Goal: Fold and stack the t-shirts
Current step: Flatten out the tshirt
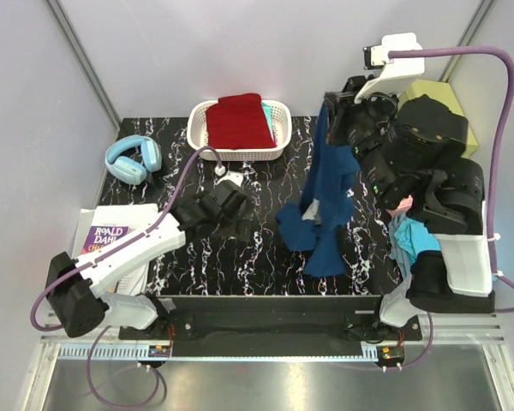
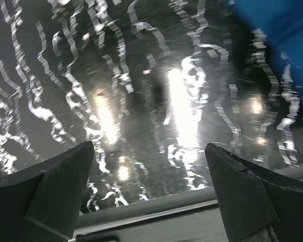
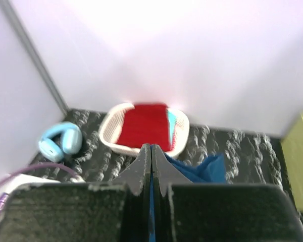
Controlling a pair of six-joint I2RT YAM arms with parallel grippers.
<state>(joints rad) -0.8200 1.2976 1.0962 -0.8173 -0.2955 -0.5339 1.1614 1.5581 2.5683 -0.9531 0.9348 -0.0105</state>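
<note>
Pinching blue tee (image 1: 325,193) in shut right fingers (image 3: 145,169), hung lengthwise from upper right to centre. Holding left fingers (image 1: 230,200) wide open, empty; hem near, rightward.

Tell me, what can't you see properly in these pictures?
- Top view: blue t-shirt hangs bunched from right gripper; its front is folded away.
- Top view: turquoise cloth in basket, mostly under red t-shirt.
- Top view: book title, partly covered by left arm.
</note>
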